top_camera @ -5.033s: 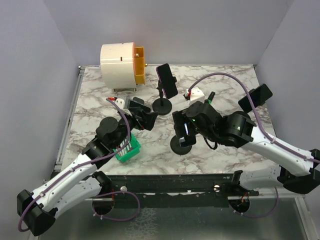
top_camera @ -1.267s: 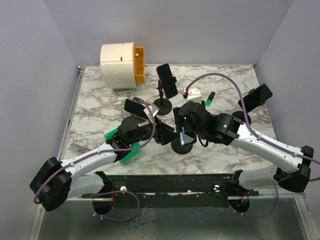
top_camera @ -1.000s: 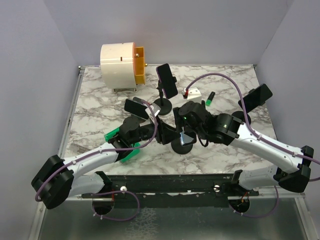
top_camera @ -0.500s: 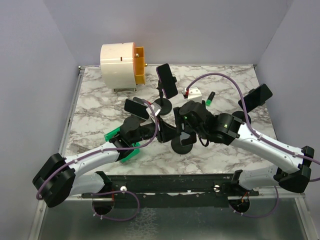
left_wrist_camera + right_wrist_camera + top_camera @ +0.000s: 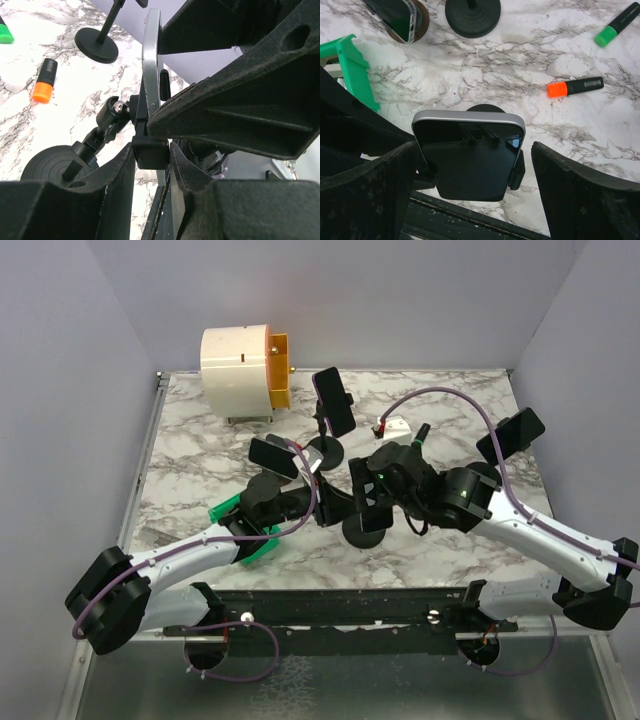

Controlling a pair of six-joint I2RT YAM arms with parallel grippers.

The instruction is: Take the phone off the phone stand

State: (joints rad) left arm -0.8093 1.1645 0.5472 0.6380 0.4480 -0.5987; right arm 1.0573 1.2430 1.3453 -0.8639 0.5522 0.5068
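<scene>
The flat smartphone, with a silver metal frame and a dark glossy screen, sits in the black phone stand, which has a round base. The stand is near the middle of the white marbled table, and the phone's face is turned up toward the right wrist camera.

I judge the phone to be stiff and rather heavy for such a thin thing. Its glass is smooth and its rim is rounded, so it is slippery for hard fingers, and the glass may crack if it falls. In my opinion the best hold is across the two long edges, away from the places where the stand grips it.

The right gripper hangs over the phone with its jaws wide apart, one finger on each side. A gap shows at the right edge, so nothing is gripped. The left gripper is lower, and its jaws are pressed on the stand's black holder just behind the phone — a bracing hold, as I read it.

The screen is off and shows only dark reflections. In the left wrist view only the phone's thin silver edge appears, nearly upright. A second dark phone stands farther back, well apart.
</scene>
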